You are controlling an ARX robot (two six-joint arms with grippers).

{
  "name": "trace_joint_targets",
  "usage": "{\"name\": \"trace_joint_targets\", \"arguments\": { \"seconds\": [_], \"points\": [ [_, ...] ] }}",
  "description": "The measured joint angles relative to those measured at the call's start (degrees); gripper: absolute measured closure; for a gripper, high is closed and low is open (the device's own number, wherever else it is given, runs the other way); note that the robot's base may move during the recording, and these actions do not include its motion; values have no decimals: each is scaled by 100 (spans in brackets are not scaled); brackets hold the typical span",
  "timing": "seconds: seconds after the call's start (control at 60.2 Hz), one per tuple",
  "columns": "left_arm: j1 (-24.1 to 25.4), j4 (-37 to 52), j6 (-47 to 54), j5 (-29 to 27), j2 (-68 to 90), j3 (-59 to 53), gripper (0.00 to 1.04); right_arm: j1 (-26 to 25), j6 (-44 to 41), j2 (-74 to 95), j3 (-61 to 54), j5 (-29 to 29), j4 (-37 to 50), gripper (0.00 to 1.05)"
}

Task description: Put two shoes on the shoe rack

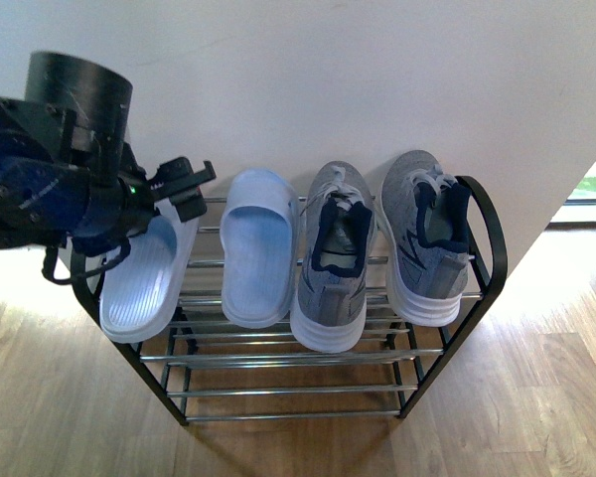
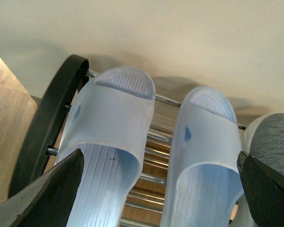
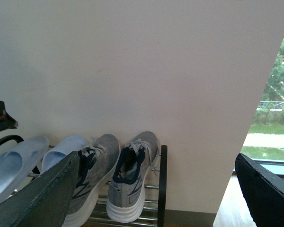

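**Mia:** Sitting on the top of the shoe rack (image 1: pixel 474 298) are four shoes in a row. Do you see them?

**Ben:** Yes! At the rack's left end is a pale blue slide (image 1: pixel 144 278). Its heel hangs over the front edge. Next to it is the other blue slide (image 1: pixel 259 256).

**Mia:** And then the two grey sneakers. One grey sneaker (image 1: pixel 334 260) is near the middle. The other grey sneaker (image 1: pixel 426 240) is at the right end, just beside the black side frame.

**Ben:** All the toes point at the white wall (image 1: pixel 377 79).

**Mia:** Where is the left gripper (image 1: pixel 184 187)?

**Ben:** It is up by the back left corner of the rack, over the first slide. In the left wrist view its dark fingers (image 2: pixel 47 194) are wide apart, and nothing is between them. The two slides show in the gap.

**Mia:** And the right gripper (image 3: pixel 156 198)?

**Ben:** I only see it in its own wrist view. Its fingers (image 3: pixel 35 196) are far apart too, holding nothing. It is back from the rack.

**Mia:** The floor (image 1: pixel 536 397) is light wood.
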Motion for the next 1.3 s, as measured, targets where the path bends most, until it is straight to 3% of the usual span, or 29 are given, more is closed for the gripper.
{"name": "trace_joint_targets", "arguments": {
  "seconds": [0.332, 0.515, 0.648, 0.697, 0.797, 0.88, 1.013, 1.096, 1.295],
  "points": [
    [-264, -1574, 527, -1591, -4052, -1891, 9, 0, -2, 0, 0, 0, 0, 9],
    [-487, -3467, 721, -2605, -6712, -2170, 9, 0, 0, 0, 0, 0, 0, 9],
    [-1008, -5375, 544, -3674, -8585, -2170, 9, 0, -2, 0, 0, 0, 0, 9],
    [-1012, -5858, 396, -3689, -9036, -2205, 9, 0, 0, 0, 0, 0, 0, 9],
    [-977, -5897, 295, -3729, -9141, -2214, 9, 0, 0, 0, 0, -4, 0, 9],
    [-973, -5895, 269, -3674, -9143, -2249, 9, 0, 0, 2, 0, -9, 0, 9],
    [-131, -3742, 1631, -1257, -10065, -3311, 30, 0, 0, 0, 0, 4, 0, 9],
    [177, -3080, 2352, -435, -10413, -3661, 42, 0, -2, 0, 0, 0, 0, 9],
    [673, -2883, 2946, 201, -10721, -4100, 71, 0, 0, 0, 0, -7, 0, 9]
  ]
}}
